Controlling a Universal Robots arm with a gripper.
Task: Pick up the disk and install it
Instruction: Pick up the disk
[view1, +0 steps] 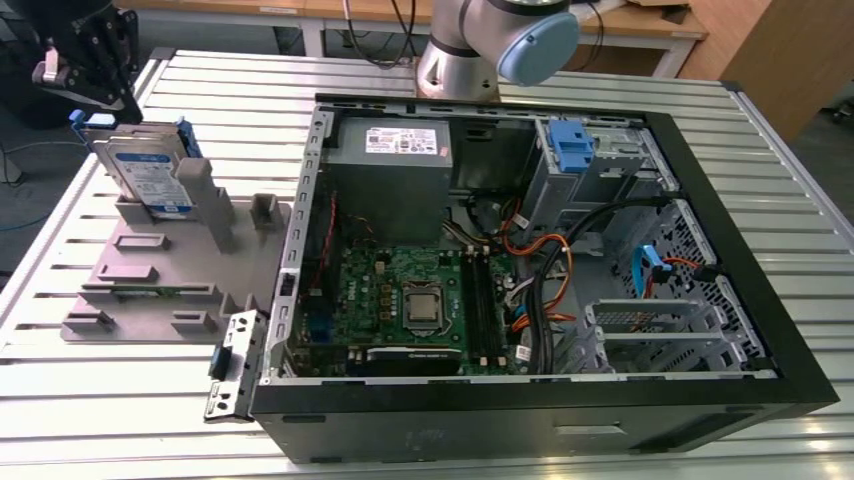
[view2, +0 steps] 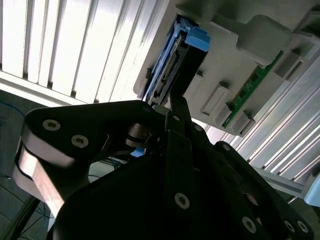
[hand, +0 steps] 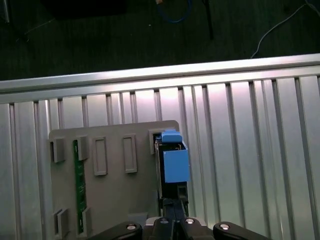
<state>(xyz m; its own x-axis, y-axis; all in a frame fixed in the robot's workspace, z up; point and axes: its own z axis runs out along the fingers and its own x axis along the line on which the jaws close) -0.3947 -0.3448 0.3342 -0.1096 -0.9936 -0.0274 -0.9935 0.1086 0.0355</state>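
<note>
Plainly, a slatted aluminium table carries a black open-sided computer tower case. Beside the case, toward the table's edge on the exterior view's left, lies a grey moulded plastic holder with upright posts. The flat silver-grey disk with its blue rail frame stands on edge at the holder's corner nearest that table edge. The black claw hangs at its upper end; it is shut, with nothing clenched in it. By my reading, lifting and installing are both not yet done.

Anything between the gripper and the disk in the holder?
Nothing visible. The black gripper hangs right over the silver-grey, blue-railed hard drive, which stands on edge in the grey moulded plastic holder.
</note>
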